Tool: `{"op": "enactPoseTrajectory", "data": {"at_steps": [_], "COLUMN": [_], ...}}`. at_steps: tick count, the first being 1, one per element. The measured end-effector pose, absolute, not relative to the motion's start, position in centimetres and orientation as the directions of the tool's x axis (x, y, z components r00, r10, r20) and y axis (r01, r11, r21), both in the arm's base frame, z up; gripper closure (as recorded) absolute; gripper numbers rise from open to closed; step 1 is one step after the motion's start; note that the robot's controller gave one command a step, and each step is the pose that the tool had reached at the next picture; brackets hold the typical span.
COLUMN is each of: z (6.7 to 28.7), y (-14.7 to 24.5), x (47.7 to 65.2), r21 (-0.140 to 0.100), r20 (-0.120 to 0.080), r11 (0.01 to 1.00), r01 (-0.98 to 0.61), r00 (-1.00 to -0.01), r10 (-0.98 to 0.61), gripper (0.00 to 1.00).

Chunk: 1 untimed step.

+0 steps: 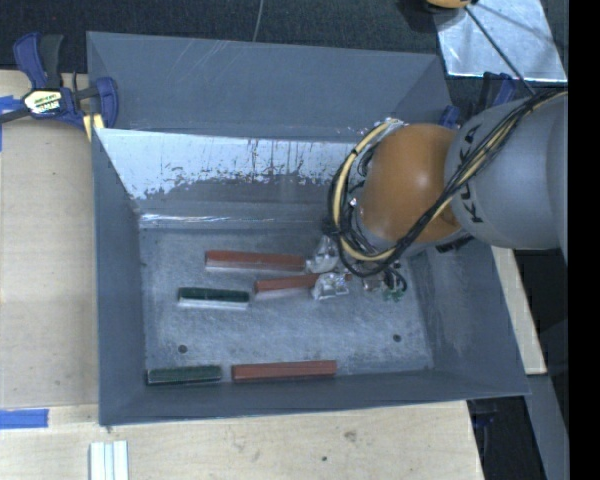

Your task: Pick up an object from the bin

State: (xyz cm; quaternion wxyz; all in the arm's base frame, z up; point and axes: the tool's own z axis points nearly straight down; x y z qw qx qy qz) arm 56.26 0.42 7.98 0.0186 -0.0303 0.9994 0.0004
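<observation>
One grey bin [120, 268] before you, the arm's orange cover [405, 193] low over its right half. Mid-floor lie a long brown bar [252, 261] and, just below it, a short brown bar [283, 286]. Your pincer [327, 273] sits at their right ends, probably for an end grab. Wide or narrow, you can't tell.

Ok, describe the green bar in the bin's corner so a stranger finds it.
Look at the grey bin's lower wall in the view, left corner. Two bars lie end to end; the dark green bar is the shorter, left one, beside a reddish-brown bar. The other green bar lies mid-floor.
</observation>
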Motion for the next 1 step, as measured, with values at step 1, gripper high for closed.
{"op": "enactPoseTrajectory", "data": {"at_steps": [1], "z": [25.13], "y": [0.87], "x": [60.32], "r21": [-0.001], "r20": [-0.011], "r11": [0.998], "r01": [-0.063], "r00": [-0.998], "r10": [-0.063], "gripper": [1.0]}}
